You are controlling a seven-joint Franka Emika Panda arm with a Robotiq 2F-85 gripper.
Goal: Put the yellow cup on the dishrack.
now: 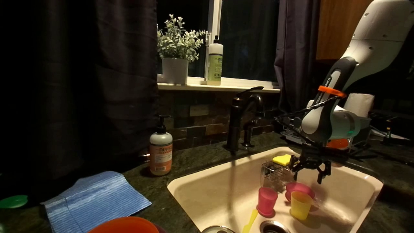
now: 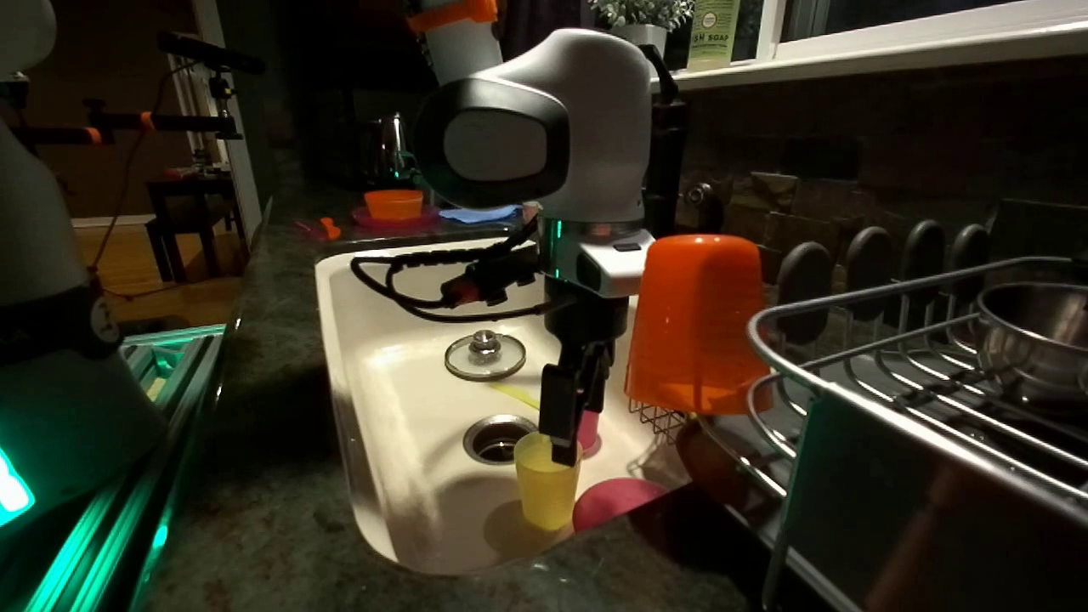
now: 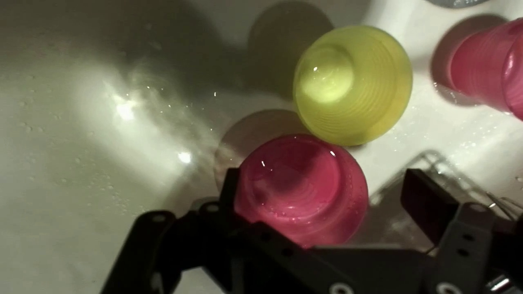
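Observation:
The yellow cup (image 1: 300, 205) stands upright in the sink, its mouth upward, in both exterior views. From above, in the wrist view, the yellow cup (image 3: 378, 87) lies beyond the fingertips, beside a pink bowl (image 3: 302, 192). My gripper (image 1: 307, 178) hangs over the sink, pointing down. Its fingers are spread wide with nothing held; in the wrist view the gripper (image 3: 322, 177) is above the pink bowl. The dishrack (image 2: 858, 405) is a metal wire rack on the counter beside the sink, in an exterior view at the right.
A pink cup (image 1: 267, 197) stands near the yellow cup. On the sink wall hangs a wire holder with a yellow sponge (image 1: 282, 159). An upturned orange cup (image 2: 701, 331) sits at the rack's edge, and a metal pot (image 2: 1037, 340) is in the rack. The faucet (image 1: 235, 123) rises behind.

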